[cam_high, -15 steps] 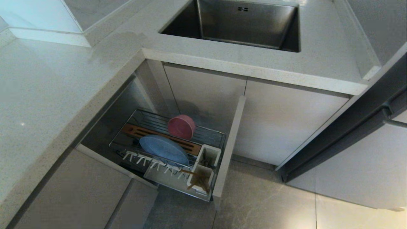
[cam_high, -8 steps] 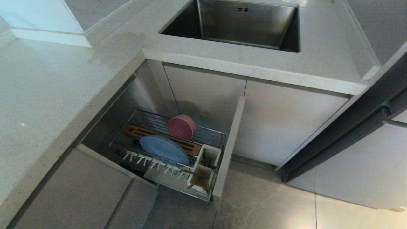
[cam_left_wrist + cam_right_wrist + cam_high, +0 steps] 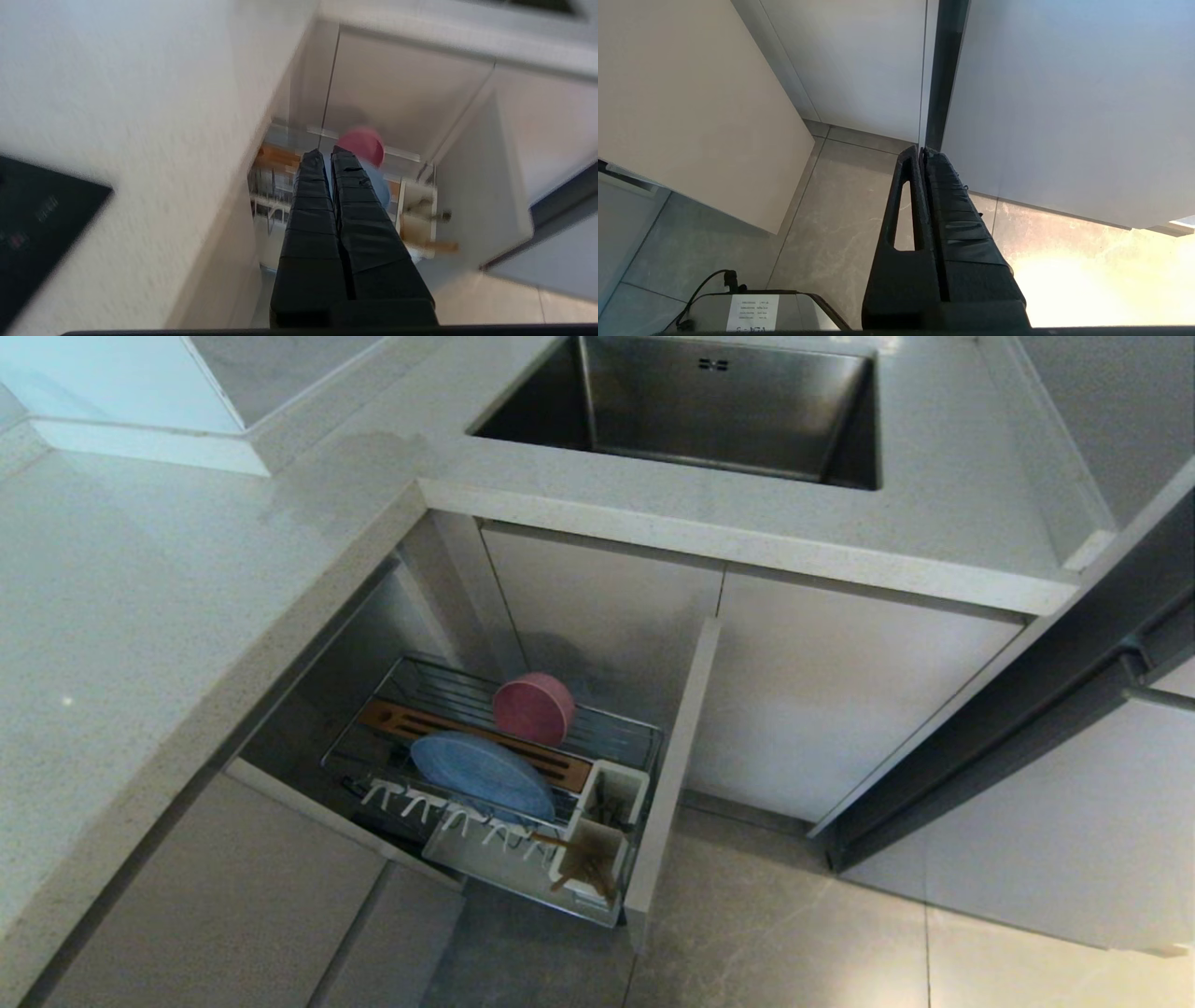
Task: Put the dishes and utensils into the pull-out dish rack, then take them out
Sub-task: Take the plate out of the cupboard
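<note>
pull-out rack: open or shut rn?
Open. The chrome wire pull-out dish rack stands out of the cabinet, its beige front panel swung clear, pale-blue round plate exposed inside.

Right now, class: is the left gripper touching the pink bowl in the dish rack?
Apart. In the head view the pink bowl sits in the dish rack with no gripper near it; the left wrist view shows the shut left gripper merely lined up before it.

Pale-blue plate (image 3: 481, 775), pink bowl (image 3: 533, 707), chrome rack (image 3: 616, 739), speckled grey-white counter (image 3: 140, 616), black fingers (image 3: 348, 205).

Right end effector (image 3: 922, 150) closed, empty, above tiled floor (image 3: 840, 224), near cabinet doors (image 3: 859, 60).
</note>
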Tool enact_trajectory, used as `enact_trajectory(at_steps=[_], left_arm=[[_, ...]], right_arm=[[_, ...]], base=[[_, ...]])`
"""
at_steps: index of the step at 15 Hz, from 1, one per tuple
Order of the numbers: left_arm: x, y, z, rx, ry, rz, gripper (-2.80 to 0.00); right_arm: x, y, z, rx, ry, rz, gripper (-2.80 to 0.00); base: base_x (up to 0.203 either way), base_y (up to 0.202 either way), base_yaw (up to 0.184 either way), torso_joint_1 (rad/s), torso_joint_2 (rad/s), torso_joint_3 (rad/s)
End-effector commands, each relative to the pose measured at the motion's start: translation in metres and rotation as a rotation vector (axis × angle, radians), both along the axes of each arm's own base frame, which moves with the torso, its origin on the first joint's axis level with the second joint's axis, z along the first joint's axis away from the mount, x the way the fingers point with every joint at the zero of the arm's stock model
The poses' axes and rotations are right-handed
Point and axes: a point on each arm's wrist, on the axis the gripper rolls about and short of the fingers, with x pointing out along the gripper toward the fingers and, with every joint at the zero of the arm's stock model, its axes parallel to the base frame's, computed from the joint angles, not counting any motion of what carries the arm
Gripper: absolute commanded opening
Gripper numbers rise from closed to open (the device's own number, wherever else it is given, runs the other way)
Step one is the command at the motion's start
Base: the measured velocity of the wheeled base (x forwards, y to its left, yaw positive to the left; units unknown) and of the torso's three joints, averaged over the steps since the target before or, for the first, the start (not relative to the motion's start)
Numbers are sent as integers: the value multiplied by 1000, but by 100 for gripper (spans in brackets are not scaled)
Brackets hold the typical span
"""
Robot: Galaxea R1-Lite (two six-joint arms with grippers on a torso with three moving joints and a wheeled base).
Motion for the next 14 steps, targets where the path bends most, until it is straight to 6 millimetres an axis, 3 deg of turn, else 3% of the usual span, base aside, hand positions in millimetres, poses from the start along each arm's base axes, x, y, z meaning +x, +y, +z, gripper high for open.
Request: enact_trajectory(at_steps=[1,4,8,14], left_arm=[[2,1,-28,7,26,-13,-280],[5,0,-65,34,52,-75,-280],[25,-1,-92,38,104,-89,-280],[60,0,-142,71,32,-56,-280]], right_arm=[[0,0,0,0,-1,0,-280],[0,0,0,0,-1,0,-280],[0,0,0,0,-1,0,-280],[0,0,0,0,-1,0,-280]], base=[[0,0,0,0,0,0],[0,0,0,0,0,0],[0,0,0,0,0,0],[0,0,0,0,0,0]])
